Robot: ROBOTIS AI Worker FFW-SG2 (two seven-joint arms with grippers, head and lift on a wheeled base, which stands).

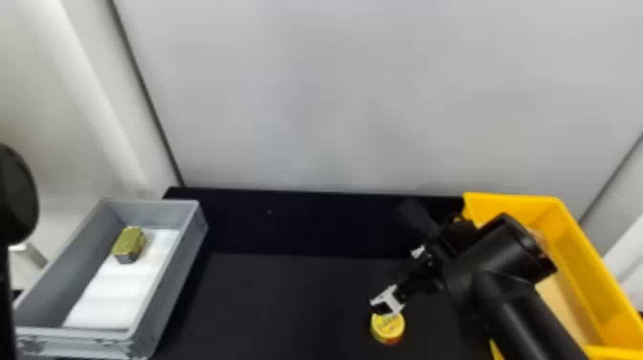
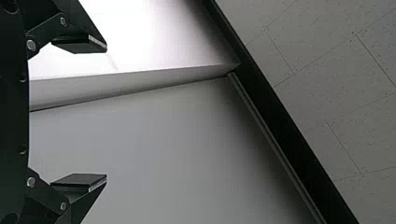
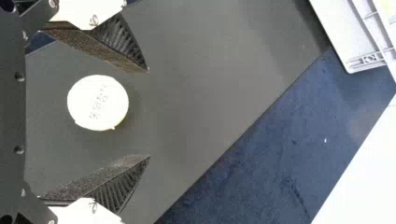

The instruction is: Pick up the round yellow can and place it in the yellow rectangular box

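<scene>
The round yellow can sits flat on the black desk, lid upward, low in the head view and right of centre. The right pincer is open and empty, its two ribbed fingers spread wide; in its wrist view the can's pale lid lies between them with a gap to each. How high the fingertips are against the can's wall cannot be told, so they may need to sink before closing. The can looks like a small tin, likely stiff and fairly light, though its contents could give it some heft. Its round side is probably smooth and apt to roll or slip out if pinched off centre or too near the tips. The best hold is across the full width, pads level on opposite sides of the wall and below the lid's edge, so that the lid is not pulled loose. A moderate, even squeeze should do; a hard one might dent thin metal. Held level, it should then travel well to the yellow rectangular box at the right of the head view. The left pincer is parked, open and empty.
</scene>
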